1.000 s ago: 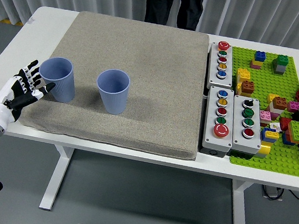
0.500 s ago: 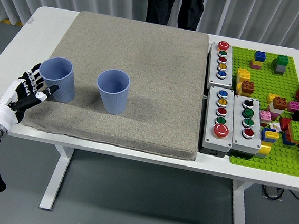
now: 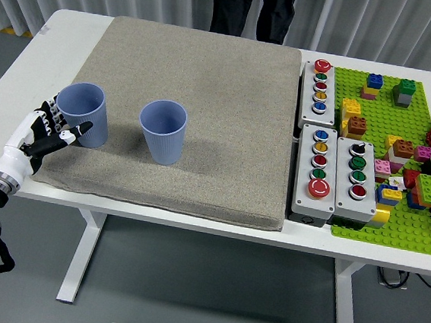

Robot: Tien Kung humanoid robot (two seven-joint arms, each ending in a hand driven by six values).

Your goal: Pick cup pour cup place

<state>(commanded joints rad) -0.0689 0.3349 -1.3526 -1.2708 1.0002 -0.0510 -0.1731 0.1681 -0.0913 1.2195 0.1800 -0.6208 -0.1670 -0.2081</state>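
A mat (image 3: 205, 115) covers the left and middle of the counter (image 3: 27, 59), and on its left part stand two cups upright, the left cup (image 3: 82, 114) near the mat's left edge and the second cup (image 3: 163, 130) to its right, apart from it. The left robot hand (image 3: 48, 132) lies at the mat's left edge, right against the left cup's near-left side. Right of the mat lie three button boxes (image 3: 332, 142), one behind and two side by side nearer the front, and right of those a baseplate (image 3: 393, 224) carrying scattered bricks (image 3: 399, 152), while a person (image 3: 253, 9) stands behind the counter's far edge.
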